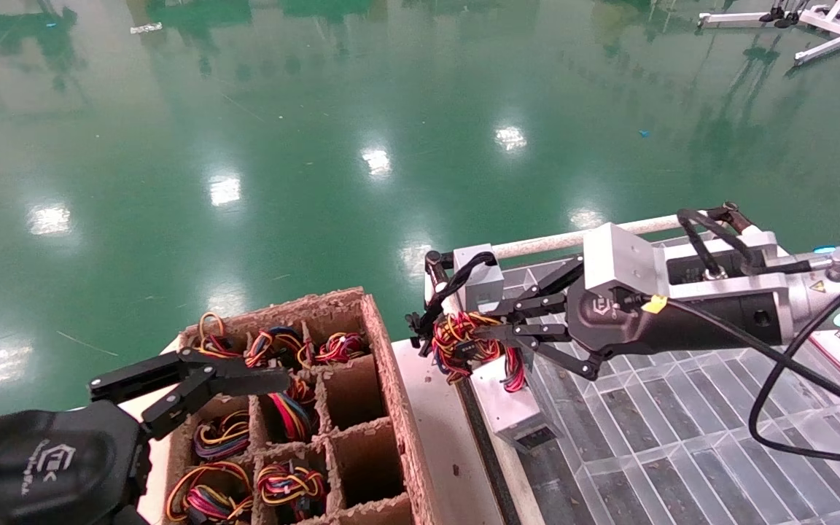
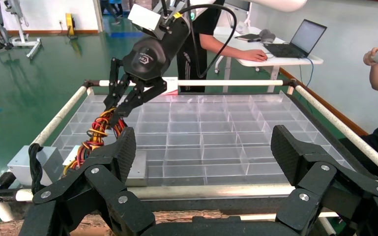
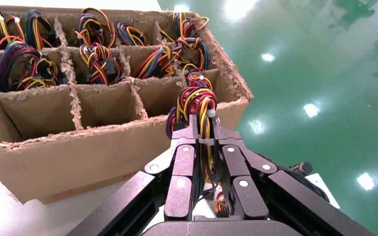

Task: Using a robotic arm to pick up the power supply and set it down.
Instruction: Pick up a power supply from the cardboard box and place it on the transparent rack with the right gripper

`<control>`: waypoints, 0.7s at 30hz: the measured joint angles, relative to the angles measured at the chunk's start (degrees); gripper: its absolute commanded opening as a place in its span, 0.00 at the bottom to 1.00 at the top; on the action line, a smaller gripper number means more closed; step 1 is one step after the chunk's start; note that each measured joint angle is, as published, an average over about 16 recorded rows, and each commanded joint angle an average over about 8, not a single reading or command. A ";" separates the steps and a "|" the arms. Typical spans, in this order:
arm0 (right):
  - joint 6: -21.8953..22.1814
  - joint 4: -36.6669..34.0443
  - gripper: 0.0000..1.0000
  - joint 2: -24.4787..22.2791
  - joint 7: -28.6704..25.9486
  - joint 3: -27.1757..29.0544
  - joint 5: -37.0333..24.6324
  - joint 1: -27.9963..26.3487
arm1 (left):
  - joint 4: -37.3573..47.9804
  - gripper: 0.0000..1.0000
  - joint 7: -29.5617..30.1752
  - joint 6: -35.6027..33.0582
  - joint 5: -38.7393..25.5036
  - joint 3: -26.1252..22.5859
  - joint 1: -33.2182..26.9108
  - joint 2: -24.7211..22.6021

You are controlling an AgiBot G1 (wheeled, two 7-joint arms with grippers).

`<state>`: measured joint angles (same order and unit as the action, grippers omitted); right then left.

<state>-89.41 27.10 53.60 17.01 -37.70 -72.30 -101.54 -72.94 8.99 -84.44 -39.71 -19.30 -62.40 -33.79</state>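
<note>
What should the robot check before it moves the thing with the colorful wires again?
1. Right gripper shut on the wires: ok, the fingers pinch the bundle.
2. Grip on the power supply itself: not ok, only the wires are held, not the metal box.
3. Box lifted free of the tray: cannot tell, its lower end seems to rest at the tray's edge.
4. Left gripper out of the way: ok, it is open and sits over the cardboard box, apart from the right one.
5. Room in the tray to set it down: ok, the clear compartments nearby look bare.
6. Plain grey block clear of the path: cannot tell, it sits close behind the wires.
</note>
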 measured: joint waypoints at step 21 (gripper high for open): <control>0.25 -15.75 0.25 0.59 10.63 -0.23 1.29 0.01 | 0.00 1.00 -0.01 0.01 0.02 -0.03 -0.01 0.01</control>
<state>-89.16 11.34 54.19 27.64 -37.94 -71.01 -101.53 -72.94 8.97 -84.43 -39.69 -19.32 -62.41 -33.78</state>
